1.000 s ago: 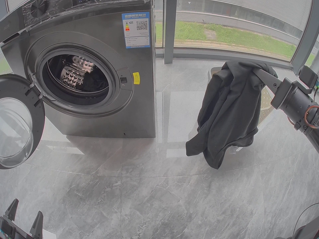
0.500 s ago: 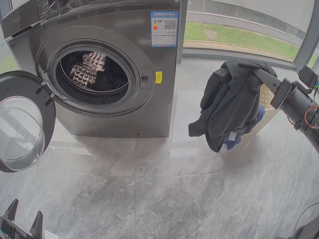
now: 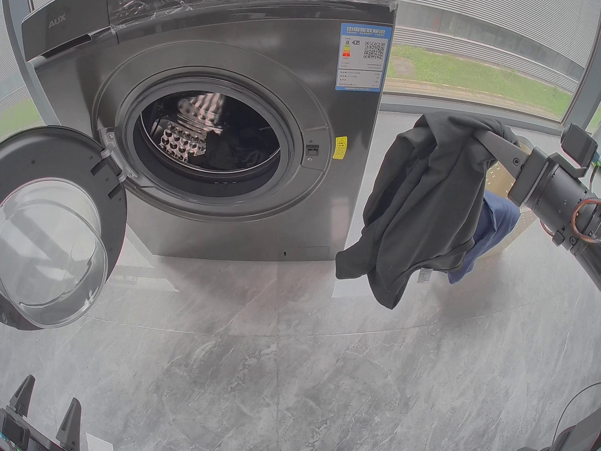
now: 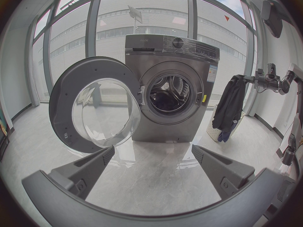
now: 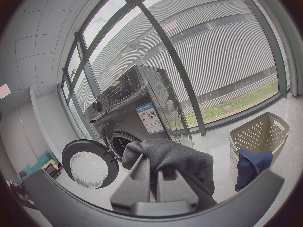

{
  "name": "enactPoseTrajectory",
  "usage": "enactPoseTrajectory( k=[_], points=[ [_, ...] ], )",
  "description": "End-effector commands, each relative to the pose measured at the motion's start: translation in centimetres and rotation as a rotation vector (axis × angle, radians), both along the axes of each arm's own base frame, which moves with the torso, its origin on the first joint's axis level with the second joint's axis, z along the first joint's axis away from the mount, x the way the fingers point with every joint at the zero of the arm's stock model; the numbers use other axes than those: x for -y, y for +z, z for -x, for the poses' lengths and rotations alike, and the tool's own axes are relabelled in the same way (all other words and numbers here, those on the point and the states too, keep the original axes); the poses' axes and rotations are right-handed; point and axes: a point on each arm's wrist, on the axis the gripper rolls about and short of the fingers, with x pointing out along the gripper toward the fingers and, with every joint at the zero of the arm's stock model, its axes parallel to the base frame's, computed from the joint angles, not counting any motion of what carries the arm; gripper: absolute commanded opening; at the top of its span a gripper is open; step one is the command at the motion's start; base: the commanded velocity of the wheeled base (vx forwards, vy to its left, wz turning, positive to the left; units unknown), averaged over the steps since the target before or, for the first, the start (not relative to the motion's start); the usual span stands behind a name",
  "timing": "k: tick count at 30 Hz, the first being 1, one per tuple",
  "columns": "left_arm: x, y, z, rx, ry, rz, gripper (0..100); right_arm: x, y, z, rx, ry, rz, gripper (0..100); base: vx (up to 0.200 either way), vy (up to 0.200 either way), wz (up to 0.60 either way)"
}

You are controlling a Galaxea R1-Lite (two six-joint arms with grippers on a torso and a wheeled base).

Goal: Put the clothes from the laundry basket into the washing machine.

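Note:
The grey washing machine (image 3: 250, 45) stands with its round door (image 3: 53, 227) swung wide to the left. Its drum (image 3: 210, 136) holds some dark clothing (image 3: 241, 148). My right gripper (image 3: 485, 139) is shut on a dark grey garment (image 3: 426, 208) that hangs in the air to the right of the machine, level with the drum's opening. In the right wrist view the gripper (image 5: 153, 171) pinches the garment (image 5: 176, 155). Behind it stands the beige laundry basket (image 5: 258, 131) with a blue garment (image 5: 251, 166) over its rim. My left gripper (image 3: 45, 402) is open and low at the near left.
The open door (image 4: 94, 104) juts out over the floor left of the machine. A glass window wall (image 5: 221, 63) runs behind the machine and the basket (image 3: 501, 183). Bare grey marble floor (image 3: 282, 358) lies between me and the machine.
The whole head view has shifted, so the machine now appears further right and nearer the hanging garment. The blue garment has come into sight behind the dark one, whose hem has swung slightly.

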Motion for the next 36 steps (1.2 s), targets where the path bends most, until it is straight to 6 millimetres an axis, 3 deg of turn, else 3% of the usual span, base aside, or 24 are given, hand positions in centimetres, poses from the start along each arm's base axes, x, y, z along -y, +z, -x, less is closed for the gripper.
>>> enactPoseTrajectory(
  k=[1,10,19,25,36],
  points=[
    [0.00,-0.48,0.01,0.001,0.000,-0.001,100,-0.02,-0.03,-0.04,-0.001,0.000,0.000,0,0.000,0.200,0.00],
    [0.00,-0.48,0.01,0.001,0.000,0.000,100,0.09,0.00,-0.06,0.000,-0.005,0.000,0,0.000,0.200,0.00],
    [0.00,-0.44,0.02,0.002,0.000,-0.001,100,0.06,0.01,-0.10,0.000,-0.005,0.000,0,0.000,0.000,0.00],
    [0.00,-0.44,0.02,0.002,0.000,-0.001,100,0.09,0.01,-0.12,0.000,-0.007,0.000,0,-0.200,0.000,0.00],
    [0.00,-0.48,0.01,0.001,-0.001,0.000,100,0.08,-0.05,-0.14,-0.001,-0.007,0.000,0,0.000,0.036,0.00]
  ],
)
